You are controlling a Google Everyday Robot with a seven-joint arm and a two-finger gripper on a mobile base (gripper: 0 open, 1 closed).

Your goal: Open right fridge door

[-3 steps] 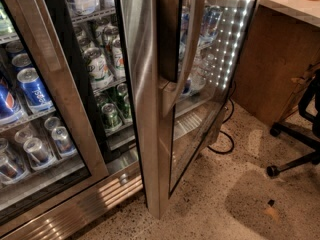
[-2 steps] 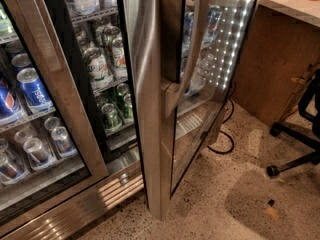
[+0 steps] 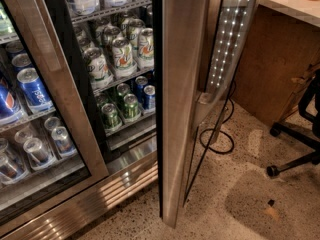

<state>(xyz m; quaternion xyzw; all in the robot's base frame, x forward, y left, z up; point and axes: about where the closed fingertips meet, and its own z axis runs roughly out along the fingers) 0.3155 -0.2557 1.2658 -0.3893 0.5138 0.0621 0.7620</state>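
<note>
The right fridge door (image 3: 182, 99) stands swung out, its brushed steel edge facing me and reaching down to the floor. Its glass pane (image 3: 227, 39) angles away to the right and reflects rows of small lights. Behind it the fridge (image 3: 115, 154) is open, with wire shelves of green and white cans (image 3: 122, 49) exposed. The left door (image 3: 55, 84) is closed over blue Pepsi cans (image 3: 32, 89). A ribbed steel grille (image 3: 100, 196) runs along the base. The gripper is out of view.
A black cable (image 3: 217, 139) loops on the speckled floor just right of the open door. An office chair base with castors (image 3: 295, 134) stands at the right. A wooden counter side (image 3: 275, 59) carries a white top (image 3: 292, 4).
The right door's steel edge now sits further right in view, and more of the can shelves inside shows. Its glass face looks narrower.
</note>
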